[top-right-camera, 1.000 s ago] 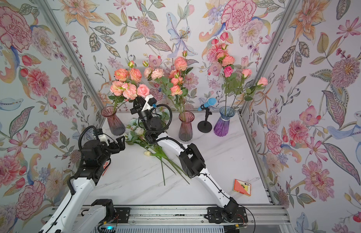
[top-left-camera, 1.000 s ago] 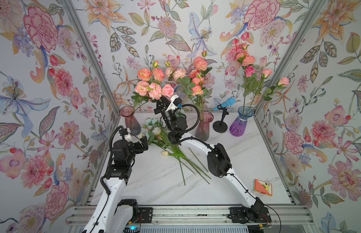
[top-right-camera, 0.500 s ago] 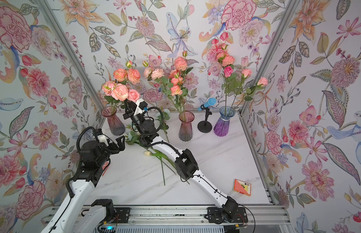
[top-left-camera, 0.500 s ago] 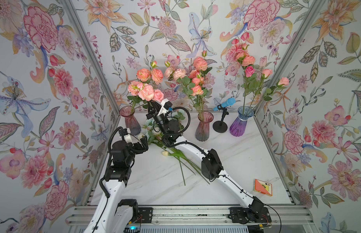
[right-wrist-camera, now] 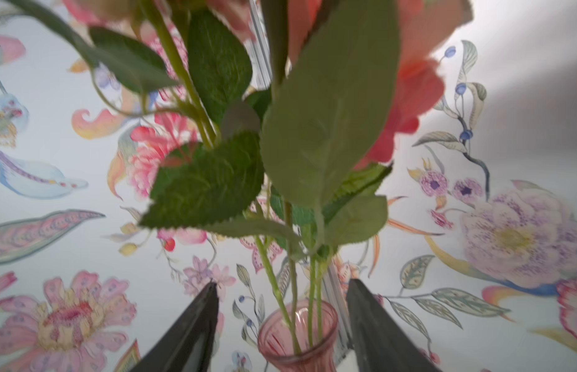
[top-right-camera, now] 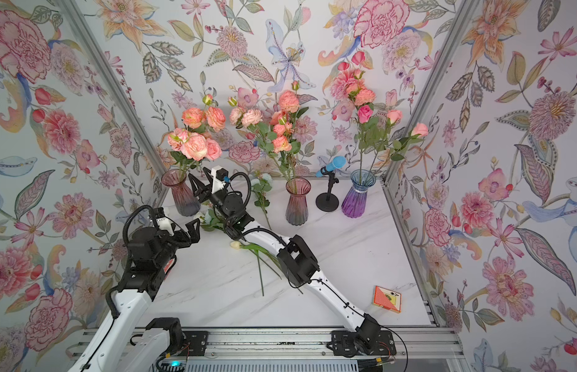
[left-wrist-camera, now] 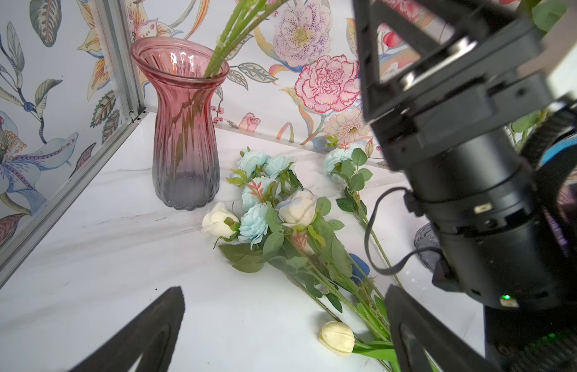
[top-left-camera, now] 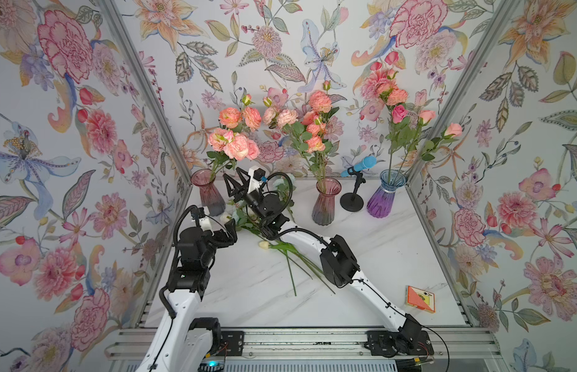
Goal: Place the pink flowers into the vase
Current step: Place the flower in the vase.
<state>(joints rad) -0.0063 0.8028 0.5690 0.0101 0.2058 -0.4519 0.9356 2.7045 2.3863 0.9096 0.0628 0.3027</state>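
Note:
A bunch of pink flowers (top-left-camera: 235, 146) (top-right-camera: 195, 146) stands with its green stems (left-wrist-camera: 235, 35) inside the leftmost pink glass vase (top-left-camera: 207, 193) (top-right-camera: 180, 193) (left-wrist-camera: 184, 128) at the back left. My right gripper (top-left-camera: 232, 174) (top-right-camera: 197, 173) is open just right of the vase's mouth. In the right wrist view its fingers (right-wrist-camera: 203, 315) stand apart on either side of the stems (right-wrist-camera: 292, 257) above the vase (right-wrist-camera: 296, 335), touching nothing. My left gripper (top-left-camera: 231, 233) (top-right-camera: 196, 231) (left-wrist-camera: 285, 296) hovers open and empty over the table, in front of the vase.
Pale blue and white flower stems (top-left-camera: 248, 219) (left-wrist-camera: 264, 206) lie on the table under the right arm. A second pink vase (top-left-camera: 325, 201) and a purple vase (top-left-camera: 383, 196) hold pink flowers at the back. A blue microphone (top-left-camera: 354, 186) stands between them. A card box (top-left-camera: 420, 298) lies front right.
My right gripper carried the pink bunch left and down until the stems went into the leftmost vase, then opened and let go. The left arm stayed still.

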